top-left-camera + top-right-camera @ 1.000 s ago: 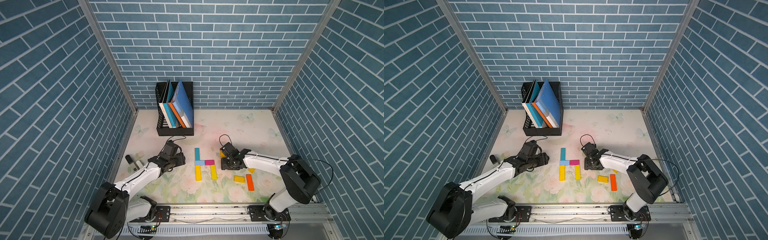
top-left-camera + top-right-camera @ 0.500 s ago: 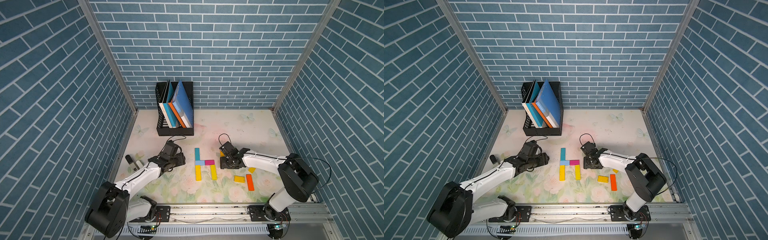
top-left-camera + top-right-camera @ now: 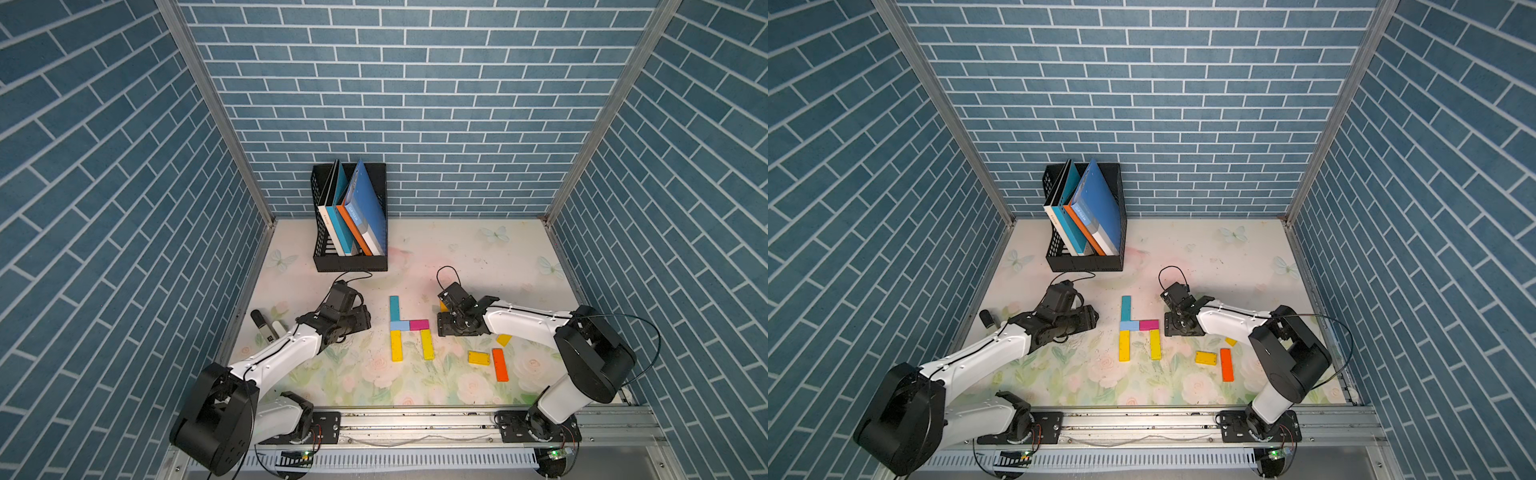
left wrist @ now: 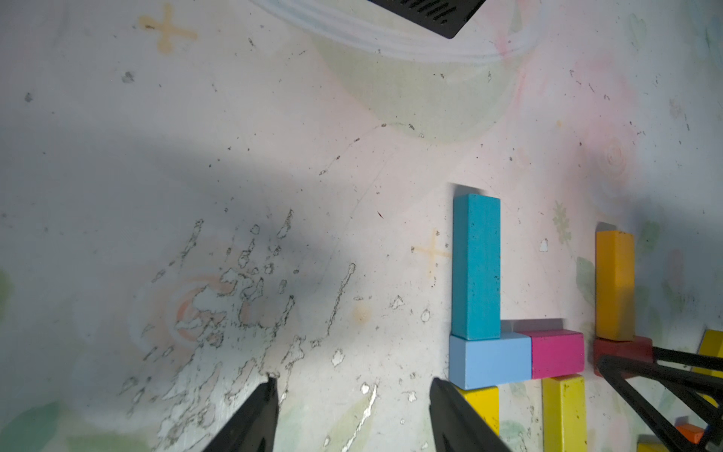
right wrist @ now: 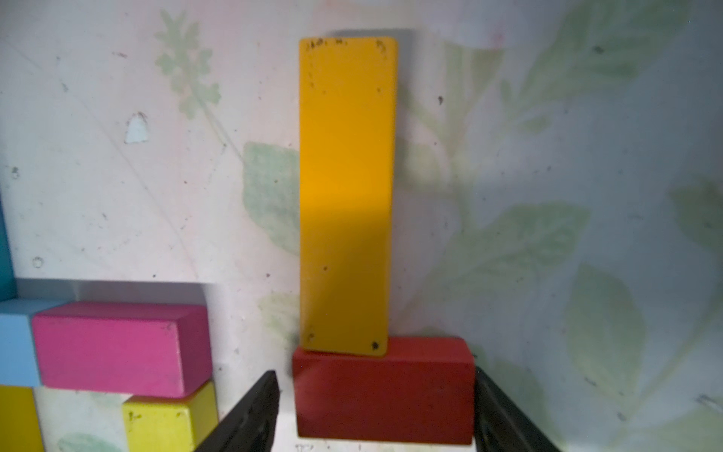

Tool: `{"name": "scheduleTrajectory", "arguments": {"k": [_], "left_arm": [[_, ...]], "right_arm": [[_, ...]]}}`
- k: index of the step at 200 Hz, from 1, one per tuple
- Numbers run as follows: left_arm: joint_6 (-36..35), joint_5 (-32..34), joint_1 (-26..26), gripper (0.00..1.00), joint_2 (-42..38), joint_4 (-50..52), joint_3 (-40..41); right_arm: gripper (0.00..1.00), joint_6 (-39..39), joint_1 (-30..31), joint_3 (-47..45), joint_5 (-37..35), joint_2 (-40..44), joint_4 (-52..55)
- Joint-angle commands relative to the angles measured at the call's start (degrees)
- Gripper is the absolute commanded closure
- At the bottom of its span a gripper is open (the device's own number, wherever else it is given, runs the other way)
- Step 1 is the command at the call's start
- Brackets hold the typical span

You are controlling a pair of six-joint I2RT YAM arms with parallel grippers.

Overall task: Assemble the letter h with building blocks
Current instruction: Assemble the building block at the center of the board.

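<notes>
Though the blue book (image 3: 369, 195) bears lettering, it is illegible.

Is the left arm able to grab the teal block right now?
Probably yes: the left gripper is open and empty, and only bare mat lies between it and the teal block.

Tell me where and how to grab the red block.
Grip the red block across its two short ends, coming straight down. It lies flat, the yellow-orange bar crowds one long side, and both ends stand clear of other blocks. The right gripper straddles it that way.
</notes>
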State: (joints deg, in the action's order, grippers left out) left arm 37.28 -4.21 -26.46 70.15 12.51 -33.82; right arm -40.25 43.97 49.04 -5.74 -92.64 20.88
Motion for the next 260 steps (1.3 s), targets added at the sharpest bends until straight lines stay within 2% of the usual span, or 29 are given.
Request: {"name": "scheduleTrajectory", "arguments": {"k": [1, 62, 85, 93, 109, 121, 157, 193, 229, 260], "left_arm": [[-0.24, -0.27, -0.2, 0.33, -0.01, -0.24, 0.13], [-0.32, -0.36, -0.25, 0.33, -0.18, -0.39, 0.38], [-0.21, -0.54, -0.23, 0.33, -0.22, -0.58, 0.65], [-0.22, -0.52, -0.22, 0.33, -0.25, -0.64, 0.68], [-0.2, -0.51, -0.19, 0.33, -0.26, -0.63, 0.76], [-0.24, -0.53, -0.24, 0.33, -0.19, -0.72, 0.7], [-0.21, -0.54, -0.26, 0.33, -0.01, -0.73, 0.51], [-0.19, -0.54, -0.23, 0.33, 0.09, -0.65, 0.27], [-0.22, -0.53, -0.24, 0.33, 0.21, -0.62, 0.23], [-0.19, -0.54, -0.25, 0.33, 0.01, -0.46, 0.12]], "right_arm": [[0.31, -2.31, -0.18, -1.18, 1.84, -1.73, 1.87], [0.44, -5.45, -0.21, -1.82, 0.62, -2.08, 2.69], [0.45, -5.72, -0.15, -2.1, 0.57, -1.78, 2.75], [0.43, -5.72, -0.22, -2.27, 0.55, -1.51, 2.8], [0.29, -5.41, -0.2, -2.21, 0.63, -1.1, 3.16], [0.24, -4.96, -0.15, -2.04, 0.73, -0.73, 3.29], [0.24, -3.9, -0.18, -1.17, 0.16, -0.41, 4.84], [0.36, -4.04, -0.17, -1.4, -0.89, -0.68, 5.61], [0.37, -4.01, -0.14, -1.51, -1.13, -0.87, 5.64], [0.23, -2.32, 0.08, -0.63, 0.06, -1.47, 4.89]]}}
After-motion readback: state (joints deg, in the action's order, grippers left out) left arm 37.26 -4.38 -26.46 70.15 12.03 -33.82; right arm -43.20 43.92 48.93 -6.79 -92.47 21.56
